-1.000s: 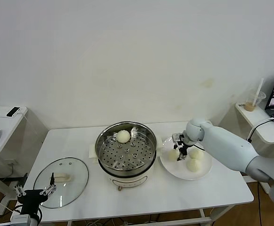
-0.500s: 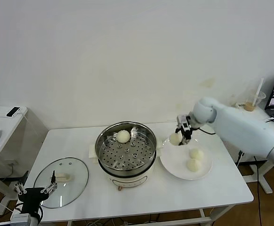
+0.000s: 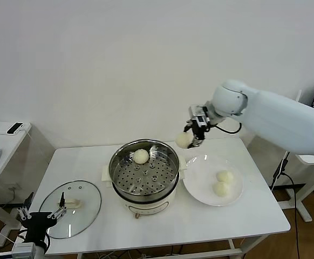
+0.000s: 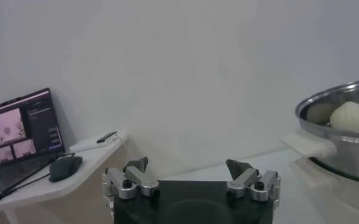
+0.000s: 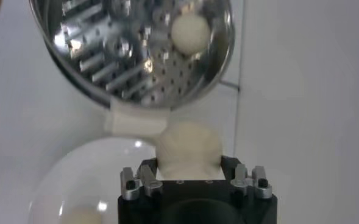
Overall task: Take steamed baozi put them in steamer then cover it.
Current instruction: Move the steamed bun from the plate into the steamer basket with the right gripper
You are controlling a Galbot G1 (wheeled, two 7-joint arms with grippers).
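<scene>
While the right arm is stretched out above the table, the right gripper [image 3: 191, 136] is held in the air, its fingers clamped on 1 steamed baozi [image 3: 183, 140] just beyond the far right rim of the steamer [image 3: 144, 171]. Another bun [image 3: 141, 156] lies on the perforated tray below and to the gripper's left; 2 more [image 3: 222, 182] lie on the white plate [image 3: 200, 189] below it. The cover [image 3: 70, 208] lies flat, handle up, beside the left gripper [image 4: 189, 173], which is held low at the table's near-left corner, jaws apart. No writing can be read.
</scene>
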